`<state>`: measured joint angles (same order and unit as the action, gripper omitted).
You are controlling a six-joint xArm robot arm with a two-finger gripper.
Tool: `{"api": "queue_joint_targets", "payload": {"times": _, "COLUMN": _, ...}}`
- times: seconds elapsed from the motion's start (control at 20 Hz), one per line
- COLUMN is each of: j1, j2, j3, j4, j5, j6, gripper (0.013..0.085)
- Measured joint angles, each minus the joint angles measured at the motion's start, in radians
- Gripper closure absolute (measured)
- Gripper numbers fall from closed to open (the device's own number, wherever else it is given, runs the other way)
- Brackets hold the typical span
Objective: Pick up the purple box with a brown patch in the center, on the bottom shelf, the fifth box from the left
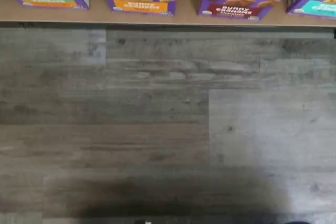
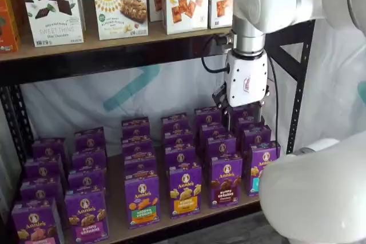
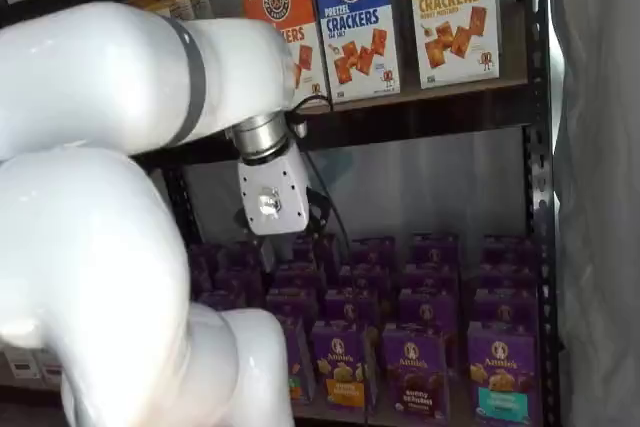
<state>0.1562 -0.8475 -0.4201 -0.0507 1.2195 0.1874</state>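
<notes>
The purple box with the dark brown band (image 2: 226, 181) stands upright at the front of the bottom shelf (image 2: 117, 224), between a yellow-orange band carton and a teal band carton. It also shows in the other shelf view (image 3: 412, 372) and in the wrist view (image 1: 239, 2). My gripper (image 2: 245, 121) hangs over the floor in front of the shelf, higher than the front box and in front of it. A gap shows between its two black fingers, and they are empty. Its white body (image 3: 272, 197) shows in a shelf view, where the fingers are hard to make out.
Several columns of purple Annie's cartons fill the bottom shelf, among them a yellow-orange band carton (image 2: 185, 191) and a teal band carton (image 2: 258, 170). The upper shelf (image 2: 114, 47) of large cracker boxes is behind the gripper. A black frame post (image 2: 297, 84) stands to the right. Grey plank floor (image 1: 168, 119) lies below.
</notes>
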Motion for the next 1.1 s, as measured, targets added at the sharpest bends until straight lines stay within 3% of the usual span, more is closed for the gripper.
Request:
{"api": "queue_joint_targets", "payload": {"times": 0.15, "j1": -0.005, "j2": 0.029, "j3": 0.021, "j4": -0.003, "j5": -0.058, "j6": -0.001, "gripper": 0.0130}}
{"api": "queue_joint_targets", "payload": {"times": 0.6, "j1": -0.039, "j2": 0.171, "j3": 0.059, "j4": 0.050, "j5": -0.208, "j6": -0.056, "gripper": 0.0130}}
{"api": "queue_joint_targets", "payload": {"times": 1.1, "j1": -0.078, "j2": 0.431, "j3": 0.097, "j4": 0.033, "j5": -0.515, "j6": -0.084, "gripper": 0.0130}}
